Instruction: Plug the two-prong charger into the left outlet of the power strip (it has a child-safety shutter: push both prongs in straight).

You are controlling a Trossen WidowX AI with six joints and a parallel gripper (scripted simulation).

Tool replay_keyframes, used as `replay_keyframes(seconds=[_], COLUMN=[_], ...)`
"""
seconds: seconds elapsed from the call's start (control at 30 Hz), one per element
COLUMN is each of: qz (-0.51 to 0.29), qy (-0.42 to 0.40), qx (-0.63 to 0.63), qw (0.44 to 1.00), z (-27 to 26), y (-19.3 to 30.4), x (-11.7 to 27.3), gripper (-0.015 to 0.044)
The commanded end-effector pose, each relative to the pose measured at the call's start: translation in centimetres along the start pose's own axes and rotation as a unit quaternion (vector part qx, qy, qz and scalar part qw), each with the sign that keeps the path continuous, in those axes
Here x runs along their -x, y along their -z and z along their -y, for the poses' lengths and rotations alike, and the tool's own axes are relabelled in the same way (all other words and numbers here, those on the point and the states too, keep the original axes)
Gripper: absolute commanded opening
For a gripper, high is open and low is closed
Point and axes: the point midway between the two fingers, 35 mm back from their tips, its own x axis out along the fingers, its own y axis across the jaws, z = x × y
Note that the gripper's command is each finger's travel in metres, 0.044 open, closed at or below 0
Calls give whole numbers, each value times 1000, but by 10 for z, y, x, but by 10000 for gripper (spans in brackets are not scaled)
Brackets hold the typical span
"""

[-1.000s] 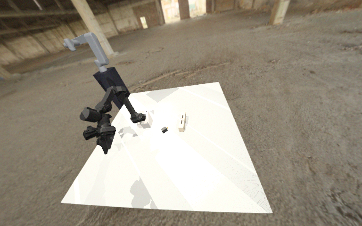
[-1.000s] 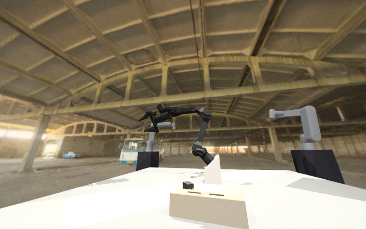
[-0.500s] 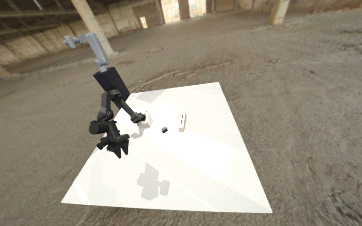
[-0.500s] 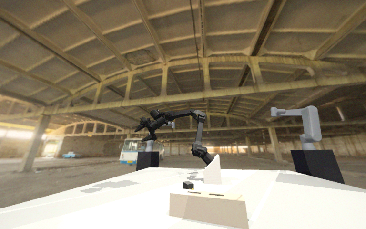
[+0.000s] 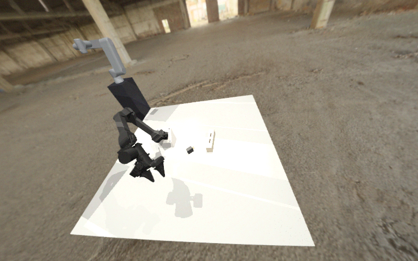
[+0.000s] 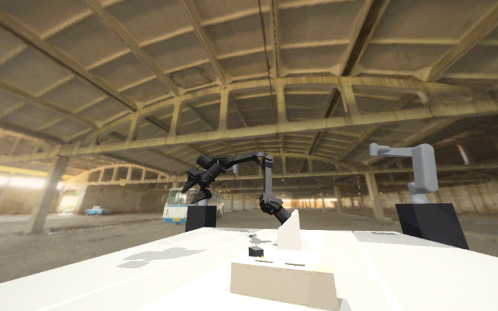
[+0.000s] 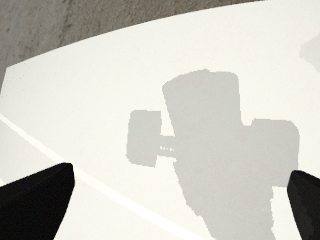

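One gripper: the black gripper (image 5: 159, 178) (image 6: 187, 196) (image 7: 183, 180) is spread wide, with nothing between its fingers; it hangs above the white table (image 5: 237, 193) (image 6: 89, 277) (image 7: 90, 90), tipped downward and well apart from the charger.
Charger: the small black charger (image 5: 189, 149) (image 6: 255, 251) lies on the white table, between the white wedge-shaped block and the power strip, near the strip; its yellowish prongs point toward the strip's side.
Power strip: the pale, boxy power strip (image 5: 209, 149) (image 6: 283, 283) rests on the table with two dark slots in its top face.
Outlets: neither slot has the charger in it; the charger is outside the strip, unplugged.
Wedge: the white wedge-shaped block (image 5: 171, 138) (image 6: 290, 236) stands upright at the foot of the black arm (image 5: 123, 129) (image 6: 267, 177).
Shadows: gray shapes fall across the table, one of them in view between the gripper's fingers in the wrist view.
Surroundings: gray arms (image 5: 114, 56) (image 6: 424, 167) on dark pedestals (image 5: 128, 95) (image 6: 431, 225) stand beyond the table.
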Motion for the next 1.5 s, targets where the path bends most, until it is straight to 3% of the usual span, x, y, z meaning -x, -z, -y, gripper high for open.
replay_keyframes(seconds=[0.0, 0.73, 1.47], qz=[-27, -204, -328], qy=[2, 1, -31], qx=[23, 234, 482], qw=[999, 950, 812], z=[-3, -25, -39], y=[16, 123, 223], x=[-9, -47, -40], gripper=[440, 440, 440])
